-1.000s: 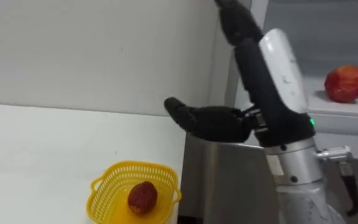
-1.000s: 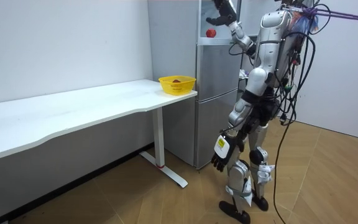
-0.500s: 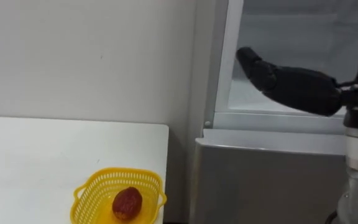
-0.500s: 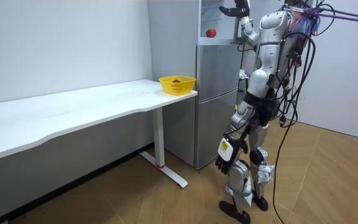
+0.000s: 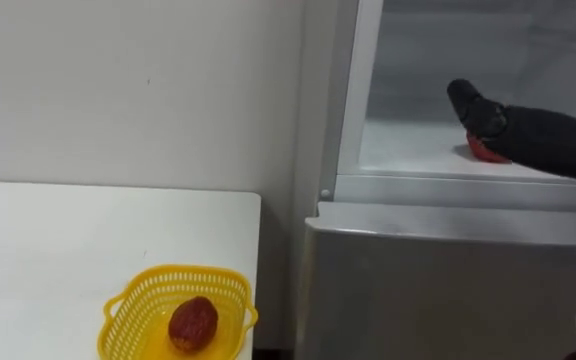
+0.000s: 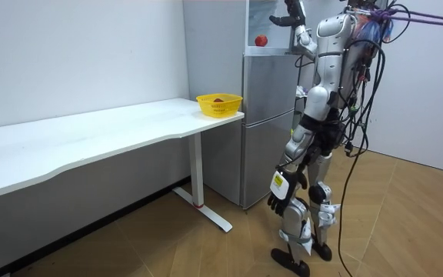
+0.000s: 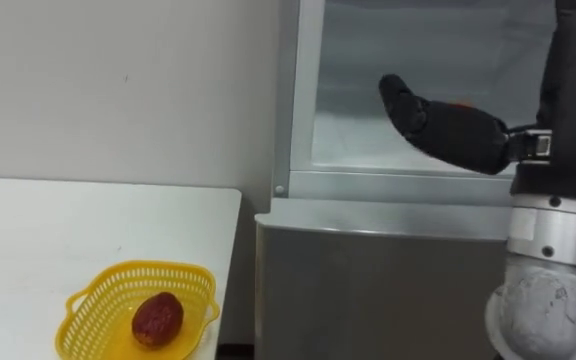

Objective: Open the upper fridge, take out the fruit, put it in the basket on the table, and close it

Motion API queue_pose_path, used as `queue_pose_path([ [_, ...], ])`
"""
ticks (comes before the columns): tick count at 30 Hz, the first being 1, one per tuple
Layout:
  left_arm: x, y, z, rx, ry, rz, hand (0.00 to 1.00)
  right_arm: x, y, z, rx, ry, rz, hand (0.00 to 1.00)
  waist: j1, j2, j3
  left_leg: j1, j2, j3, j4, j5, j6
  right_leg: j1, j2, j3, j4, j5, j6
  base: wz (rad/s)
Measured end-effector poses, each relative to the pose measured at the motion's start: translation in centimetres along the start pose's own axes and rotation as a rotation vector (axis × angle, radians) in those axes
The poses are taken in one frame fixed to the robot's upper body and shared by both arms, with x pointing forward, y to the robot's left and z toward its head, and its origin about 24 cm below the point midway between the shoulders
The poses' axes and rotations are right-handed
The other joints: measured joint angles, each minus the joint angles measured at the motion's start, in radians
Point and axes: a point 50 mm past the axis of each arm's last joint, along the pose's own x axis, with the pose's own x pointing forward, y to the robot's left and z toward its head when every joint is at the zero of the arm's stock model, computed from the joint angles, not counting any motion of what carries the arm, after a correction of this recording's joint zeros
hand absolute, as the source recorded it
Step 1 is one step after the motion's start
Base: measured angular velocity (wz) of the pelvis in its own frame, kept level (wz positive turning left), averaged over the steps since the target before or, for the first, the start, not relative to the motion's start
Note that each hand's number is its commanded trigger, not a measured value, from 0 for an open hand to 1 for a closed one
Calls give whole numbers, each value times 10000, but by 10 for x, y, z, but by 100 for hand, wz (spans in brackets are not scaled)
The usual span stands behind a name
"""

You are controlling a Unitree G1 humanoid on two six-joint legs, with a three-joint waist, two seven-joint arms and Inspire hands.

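Head views: the right hand enters from the right edge and reaches into the open upper compartment of the fridge, at the upper right of the frame. It is spread open, the thumb sticking out to the left, well apart from the fingers, which point up; they are not curled round anything. The red fruit lies on the white shelf inside that compartment, mostly hidden behind and below the hand, so that a small red patch shows at the hand's lower edge. Whether the hand touches the fruit cannot be told. Below the compartment runs the grey closed lower door.

At the lower left a yellow basket of open lattice stands on the white table, near the table's end that is closest to the fridge. A second fruit, dark red, lies inside the basket on its floor. A plain pale wall fills the upper left.

Room view: the robot stands upright on the wooden floor, just in front of the fridge at the upper middle of the frame, its right arm raised to the upper compartment, where the red fruit appears as a small dot. The left hand hangs beside the thigh, well apart from the fridge and table; whether it is open or closed cannot be told. The basket sits at the table's right end.
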Motion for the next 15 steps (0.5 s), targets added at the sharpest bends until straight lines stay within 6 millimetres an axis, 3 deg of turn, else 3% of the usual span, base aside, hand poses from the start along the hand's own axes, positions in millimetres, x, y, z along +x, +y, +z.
queue_pose_path([
  [4,0,3,-1,-51,48,103,0,10,-5,-18,-653,688,-21,0,-33,-73,1,-32,-6,-68,9,2,-2,-6,-2,-91,3,3,2,4],
  [10,-1,8,-1,22,113,167,0,23,-4,-25,-791,1056,293,0,-33,-225,62,-38,16,-76,-2,21,-31,-15,21,-78,3,3,1,0],
  [15,-2,13,-4,107,187,110,0,22,-4,-37,-824,1620,859,0,-2,-405,-3,-85,9,-74,19,20,-29,-45,14,-74,4,5,-2,0],
])
